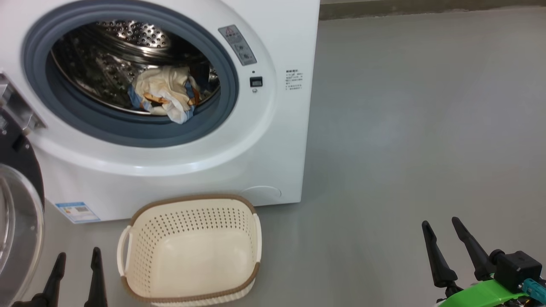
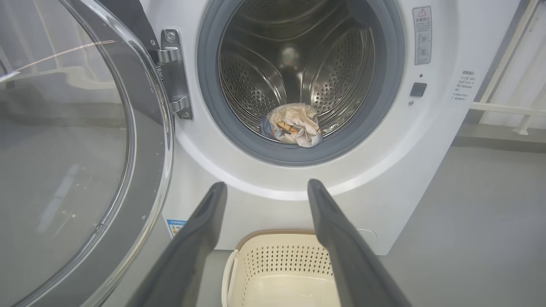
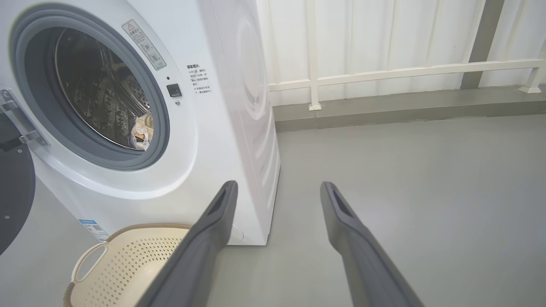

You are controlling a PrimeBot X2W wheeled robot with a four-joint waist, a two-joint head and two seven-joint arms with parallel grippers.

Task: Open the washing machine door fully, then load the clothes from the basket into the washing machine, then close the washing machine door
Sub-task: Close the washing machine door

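The washing machine (image 1: pixel 273 140) stands at the upper left, its door (image 1: pixel 17 213) swung open to the left on its hinge (image 2: pixel 172 72). The clothes (image 1: pixel 166 96) lie bunched in the steel drum, one corner draped over the grey-blue gasket (image 1: pixel 128 132). They show again in the left wrist view, clothes (image 2: pixel 292 125). The cream basket (image 1: pixel 192 251) sits on the floor before the machine with nothing in it. My left gripper (image 1: pixel 79 256) is open just left of the basket. My right gripper (image 1: pixel 441 224) is open over bare floor, far right of it.
Grey floor (image 1: pixel 405 128) stretches to the right of the machine. A white railing (image 3: pixel 405 70) and a low kerb run along the back wall. The open door's glass bowl (image 2: pixel 64 149) bulges close to my left gripper's left side.
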